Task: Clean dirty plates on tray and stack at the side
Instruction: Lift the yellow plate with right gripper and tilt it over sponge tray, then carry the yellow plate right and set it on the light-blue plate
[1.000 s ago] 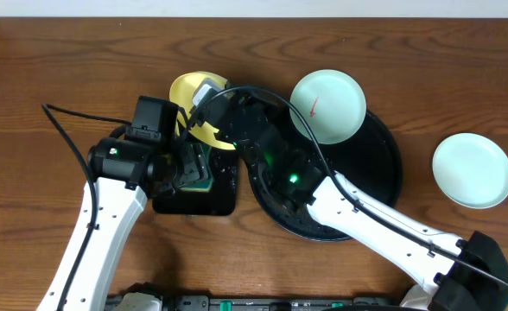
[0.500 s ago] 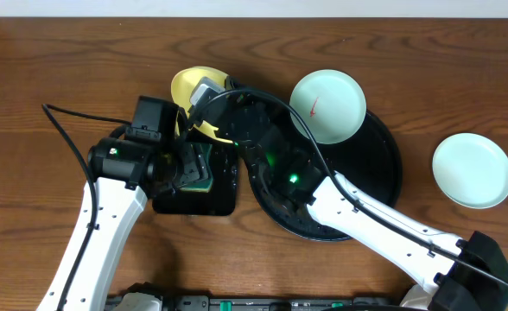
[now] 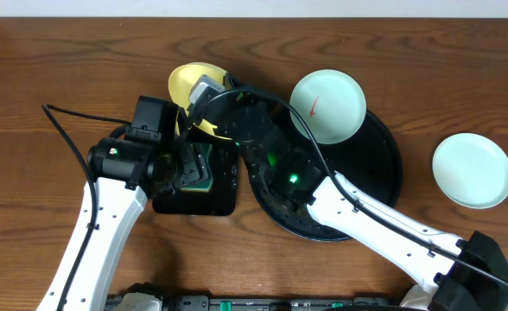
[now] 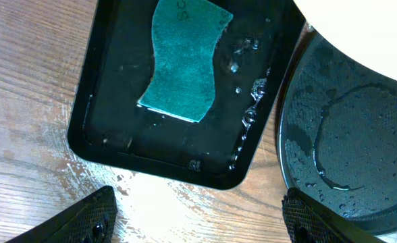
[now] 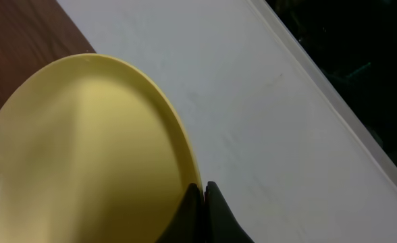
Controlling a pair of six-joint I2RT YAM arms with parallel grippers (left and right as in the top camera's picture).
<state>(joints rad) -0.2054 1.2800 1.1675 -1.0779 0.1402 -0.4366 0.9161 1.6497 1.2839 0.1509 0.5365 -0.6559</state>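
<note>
Lifted slightly, yellow plate [image 3: 186,83] looks plain, glossy

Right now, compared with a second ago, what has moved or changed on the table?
The yellow plate, pinched at its rim by the right fingers, has shifted slightly toward the far table edge. Nothing was newly grasped or released. The left fingers, open above the sponge, the mint plate on the tray and the side plate stayed put.
</note>
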